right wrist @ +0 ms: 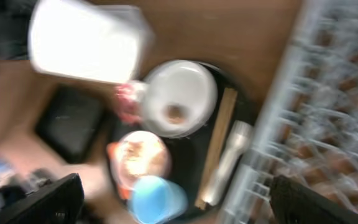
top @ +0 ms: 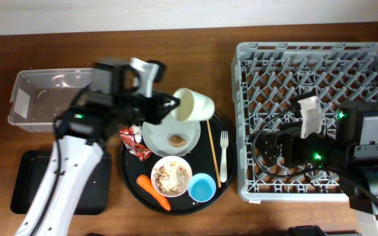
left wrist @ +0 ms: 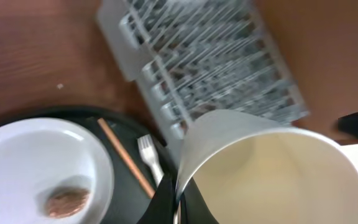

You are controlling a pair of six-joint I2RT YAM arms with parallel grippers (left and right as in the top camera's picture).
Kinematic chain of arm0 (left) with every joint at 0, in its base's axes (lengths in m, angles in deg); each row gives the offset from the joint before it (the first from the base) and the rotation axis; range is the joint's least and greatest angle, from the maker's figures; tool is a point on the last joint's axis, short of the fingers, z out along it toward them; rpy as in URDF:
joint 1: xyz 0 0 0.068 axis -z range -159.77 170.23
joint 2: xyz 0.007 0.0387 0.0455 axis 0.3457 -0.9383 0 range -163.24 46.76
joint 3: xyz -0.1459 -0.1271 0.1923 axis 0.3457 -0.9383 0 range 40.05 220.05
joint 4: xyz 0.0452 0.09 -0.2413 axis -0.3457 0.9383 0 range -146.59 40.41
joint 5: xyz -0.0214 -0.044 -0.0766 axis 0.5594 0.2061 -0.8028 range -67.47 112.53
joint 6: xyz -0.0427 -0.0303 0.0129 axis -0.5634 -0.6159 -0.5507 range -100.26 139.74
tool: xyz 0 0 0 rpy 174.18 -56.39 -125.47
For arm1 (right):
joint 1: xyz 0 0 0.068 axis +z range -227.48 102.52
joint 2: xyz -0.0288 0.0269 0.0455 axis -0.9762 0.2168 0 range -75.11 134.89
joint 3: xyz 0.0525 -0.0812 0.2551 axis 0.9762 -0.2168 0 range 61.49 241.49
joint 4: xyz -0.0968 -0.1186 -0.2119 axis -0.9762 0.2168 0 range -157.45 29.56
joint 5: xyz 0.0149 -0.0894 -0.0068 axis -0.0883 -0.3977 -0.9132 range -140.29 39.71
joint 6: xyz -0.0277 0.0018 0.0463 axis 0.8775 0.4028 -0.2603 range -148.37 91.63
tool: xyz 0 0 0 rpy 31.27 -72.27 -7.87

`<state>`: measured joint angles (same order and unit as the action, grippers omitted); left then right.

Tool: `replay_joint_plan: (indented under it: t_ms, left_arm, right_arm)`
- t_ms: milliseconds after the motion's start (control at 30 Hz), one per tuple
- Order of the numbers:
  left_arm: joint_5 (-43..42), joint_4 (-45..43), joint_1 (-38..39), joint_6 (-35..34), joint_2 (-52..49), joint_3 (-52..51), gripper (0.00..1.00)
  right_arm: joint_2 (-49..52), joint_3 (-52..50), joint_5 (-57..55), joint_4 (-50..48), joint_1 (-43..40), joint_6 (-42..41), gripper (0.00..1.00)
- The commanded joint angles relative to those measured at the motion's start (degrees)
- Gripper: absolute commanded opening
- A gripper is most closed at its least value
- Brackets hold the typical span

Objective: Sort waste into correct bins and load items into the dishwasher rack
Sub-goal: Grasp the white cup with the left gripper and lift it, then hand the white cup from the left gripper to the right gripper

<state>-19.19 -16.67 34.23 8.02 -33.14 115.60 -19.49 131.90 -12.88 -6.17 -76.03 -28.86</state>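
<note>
My left gripper (top: 167,105) is shut on the rim of the white cup (top: 194,105) and holds it tilted above the round black tray (top: 131,176); its wrist view shows the cup (left wrist: 278,174) pinched at the rim (left wrist: 178,205). On the tray lie a pale plate (top: 169,136) with a brown scrap (top: 177,140), a white bowl (top: 171,176) of food scraps, a blue cup (top: 201,188), a carrot (top: 153,191), a red wrapper (top: 134,141), a white fork (top: 223,156) and chopsticks (top: 212,154). My right gripper (right wrist: 173,199) is open, over the grey dishwasher rack (top: 315,118).
A clear tub (top: 44,98) with a white label stands at the far left, with the shallow black tray (top: 51,182) in front of it. The rack's pegs fill the right side. The right wrist view is blurred.
</note>
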Motion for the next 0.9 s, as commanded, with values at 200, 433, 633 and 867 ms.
replay_joint_plan:
  t_ms: [200,433,633,867]
  left_arm:
    - [-35.3,-0.5,-4.9,-1.1,0.4,0.7,0.00]
    - [-34.6,-0.4,-3.9,-1.1,0.3,0.6,0.01]
    - [-28.5,-0.4,-0.1,-1.1,0.1,0.6,0.01]
    - [-23.1,-0.5,3.3,-2.4,0.1,0.6,0.00]
  right_arm:
    - [9.9,1.1,36.1,-1.8,-0.3,12.8,1.00]
    - [15.4,1.1,45.5,-2.6,0.0,17.2,0.96]
    - [15.8,1.1,46.6,-3.7,1.3,17.7,0.88]
    - [15.8,1.1,46.6,-3.7,1.3,17.6,0.87]
